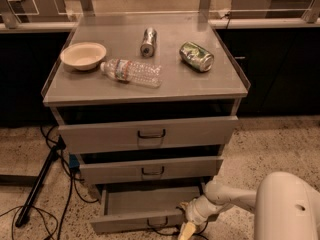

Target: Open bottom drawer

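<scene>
- My gripper [186, 228] hangs low, close to the speckled floor [272, 144], at the end of my white arm [231, 196], which reaches in from the right.
- It is fully open (its tip sits at the very bottom edge of the view).
- The bottom drawer [125, 223] lies just to the left of my gripper. It is pulled out further than the two above it, and its bare inside shows.
- My gripper is at the right end of that drawer's front, but I cannot tell whether it touches. The small dark handle [157, 222] is a little to its left.
- Above my gripper and to the left is the middle drawer [110, 171], with the top drawer [100, 134] higher still. Both are slightly out.
- Far above, on the cabinet top [200, 86], are a bowl [83, 55], a water bottle [132, 72] on its side, a silver can [148, 41] and a green can [196, 56].
- Well to my gripper's left, black cables [65, 204] and a dark pole [37, 184] lie on the floor.
</scene>
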Robot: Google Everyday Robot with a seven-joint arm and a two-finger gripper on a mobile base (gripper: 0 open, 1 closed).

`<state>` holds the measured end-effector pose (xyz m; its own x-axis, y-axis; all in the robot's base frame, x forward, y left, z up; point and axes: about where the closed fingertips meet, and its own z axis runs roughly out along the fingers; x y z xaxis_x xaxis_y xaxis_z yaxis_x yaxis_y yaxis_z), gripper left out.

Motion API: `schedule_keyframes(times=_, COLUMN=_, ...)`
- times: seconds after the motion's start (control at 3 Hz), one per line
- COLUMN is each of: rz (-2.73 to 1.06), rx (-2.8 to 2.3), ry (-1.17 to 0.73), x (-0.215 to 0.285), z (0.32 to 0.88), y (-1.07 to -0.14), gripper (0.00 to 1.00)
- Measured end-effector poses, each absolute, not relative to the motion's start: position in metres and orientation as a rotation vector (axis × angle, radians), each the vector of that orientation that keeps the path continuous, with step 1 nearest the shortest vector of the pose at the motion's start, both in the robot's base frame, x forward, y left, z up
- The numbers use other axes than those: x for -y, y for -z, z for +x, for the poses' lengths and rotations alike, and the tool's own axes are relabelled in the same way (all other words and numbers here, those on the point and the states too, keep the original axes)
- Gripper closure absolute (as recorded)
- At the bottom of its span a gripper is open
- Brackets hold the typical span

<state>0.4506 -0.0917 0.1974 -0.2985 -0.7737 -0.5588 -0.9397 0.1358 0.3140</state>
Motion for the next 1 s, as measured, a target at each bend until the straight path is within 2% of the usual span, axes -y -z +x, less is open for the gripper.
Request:
schedule_keyframes(times=0.67, rz=-1.656, rx=-2.191, ry=-0.945, x=0.099, z=0.444, y=-0.185, gripper=0.0)
schedule_keyframes(times=1.0, rz=-1.658, rx=-2.179, ry=-1.008, x=0.108, z=0.418, y=-0.192, gripper=0.0)
